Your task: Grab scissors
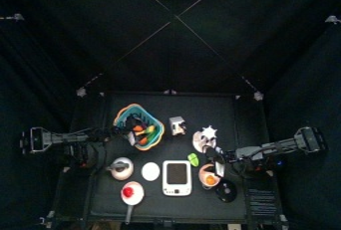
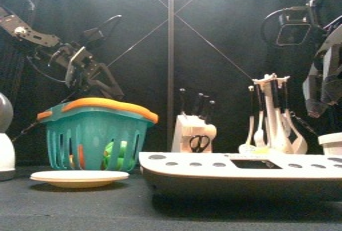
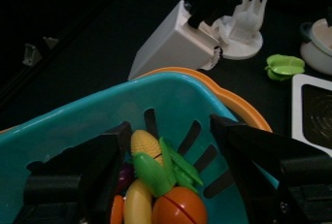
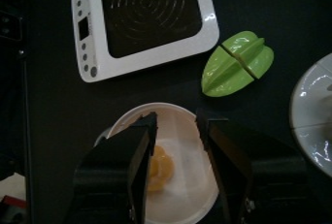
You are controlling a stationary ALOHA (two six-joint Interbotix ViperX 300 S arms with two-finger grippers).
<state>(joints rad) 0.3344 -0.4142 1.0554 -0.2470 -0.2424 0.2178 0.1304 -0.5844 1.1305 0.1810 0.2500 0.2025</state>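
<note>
Hovering over the teal basket [image 3: 78, 141], the left tool [image 3: 166, 184] is gaping apart. Knives [image 2: 198, 143] are standing upright in the white block [image 2: 195, 133], handles up. Right tool [image 4: 176, 160] is spreading above a bowl [image 4: 162, 184].

Two black arms [image 1: 60, 142], looped black cables, flat matte-black end effector [image 4: 176, 155] jaws.

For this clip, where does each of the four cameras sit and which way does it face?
Top: overhead, straight down; table, both arms.
Front: table edge, level; basket, cooktop, arms behind.
Left wrist: above basket; open left end effector.
Right wrist: facing down on cooktop, green star fruit; open right end effector.
Shared: cooktop.
</note>
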